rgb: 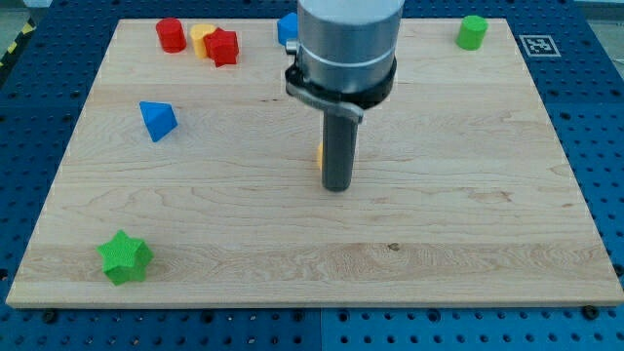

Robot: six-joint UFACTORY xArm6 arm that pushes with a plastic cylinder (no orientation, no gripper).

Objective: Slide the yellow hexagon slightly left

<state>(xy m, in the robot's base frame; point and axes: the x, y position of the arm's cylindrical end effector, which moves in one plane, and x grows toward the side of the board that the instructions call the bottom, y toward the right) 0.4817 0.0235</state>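
My tip (336, 187) is resting on the wooden board (468, 224) near its middle; there are no jaws here to open or close, only the rod. A thin yellow-orange sliver (320, 153) is peeking out at the rod's left edge, probably the yellow hexagon, almost wholly hidden behind it. I cannot tell whether the tip is touching it, so any progress leftward is unclear. Farther out, the blue triangle (156, 120) is sitting at the view's left, the green star (125, 257) at bottom left, the green cylinder (473, 31) at top right, and 2 red blocks (172, 34) (222, 47) are flanking a yellow block (201, 37) at the top.
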